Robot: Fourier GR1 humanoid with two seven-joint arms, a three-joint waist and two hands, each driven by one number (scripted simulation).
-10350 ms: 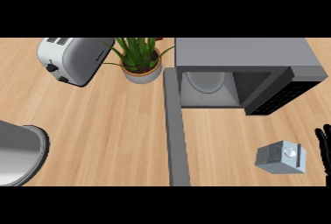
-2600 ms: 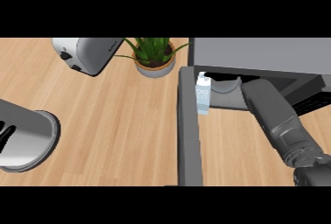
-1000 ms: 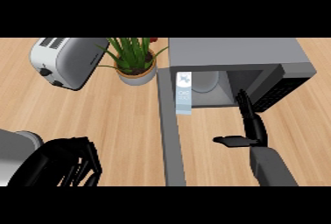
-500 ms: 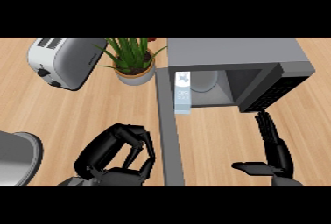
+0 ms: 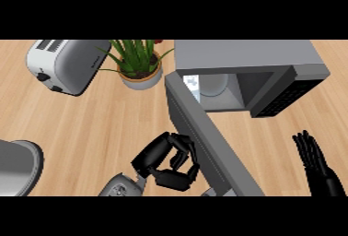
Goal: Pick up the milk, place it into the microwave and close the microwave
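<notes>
The milk (image 5: pixel 192 85) already stands inside the microwave (image 5: pixel 245 60), at the left of the cavity just behind the door hinge: a small white carton with a printed face. You can judge it light and stiff-walled, smooth enough to slide on the oven floor if bumped, so leave it alone.

What remains is the door (image 5: pixel 207 138), a long grey slab swung partly closed but still open and running toward you from the hinge. It looks rigid and flat, with a hard outer face and no soft spot to grip, so push rather than grasp it. Contact near the free end, on its left face, should give you the easiest swing.

Your left hand (image 5: pixel 168 160) sits against that left face near the free end, its black fingers curled in and holding nothing. Your right hand (image 5: pixel 314 159) rests open at the near right, fingers straight, well apart from the door.

The table (image 5: pixel 88 129) is pale wood grain. Far left lie a rounded metal toaster (image 5: pixel 65 64) and a potted plant (image 5: pixel 138 64); a grey rounded pot (image 5: pixel 17 167) shows at the near left edge.
</notes>
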